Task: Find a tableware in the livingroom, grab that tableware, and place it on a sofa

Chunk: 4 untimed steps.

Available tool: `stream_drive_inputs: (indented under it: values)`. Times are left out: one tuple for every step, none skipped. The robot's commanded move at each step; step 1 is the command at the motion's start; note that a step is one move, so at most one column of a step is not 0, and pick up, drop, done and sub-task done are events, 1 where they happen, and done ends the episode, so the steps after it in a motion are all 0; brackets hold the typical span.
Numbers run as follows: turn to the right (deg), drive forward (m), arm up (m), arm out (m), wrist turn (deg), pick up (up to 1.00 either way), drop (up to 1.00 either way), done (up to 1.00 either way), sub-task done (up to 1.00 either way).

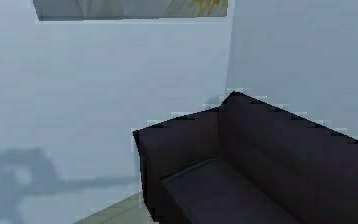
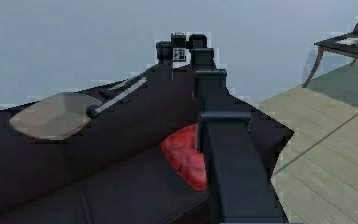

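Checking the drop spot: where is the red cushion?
Arm side view's lower middle: the red cushion lies on the dark sofa, just left of the arm.

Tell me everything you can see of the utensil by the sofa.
The utensil is broad and tan, wood-like, with a thin grey finger of the hand at its right edge. It shows against the back of the dark sofa. Whether it rests there or the hand holds it cannot be told.

Ahead of me, a framed picture (image 1: 127, 8) hangs at the frame's top edge. In my arm side view, a red cushion (image 2: 187, 158) lies low centre, with a dark worktop (image 2: 345, 45) on plank floor (image 2: 327, 130) at upper right.
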Motion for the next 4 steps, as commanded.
stream_drive_inputs:
  values:
    - [0.0, 0.00, -0.30, 0.00, 0.0, 0.00, 0.00, 0.00, 0.00]
    - [0.0, 0.00, -0.32, 0.00, 0.0, 0.00, 0.00, 0.00, 0.00]
    - [0.0, 0.00, 0.00, 0.00, 0.0, 0.00, 1.00, 0.00, 0.00]
    - [0.0, 0.00, 0.10, 0.00, 0.0, 0.00, 0.00, 0.00, 0.00]
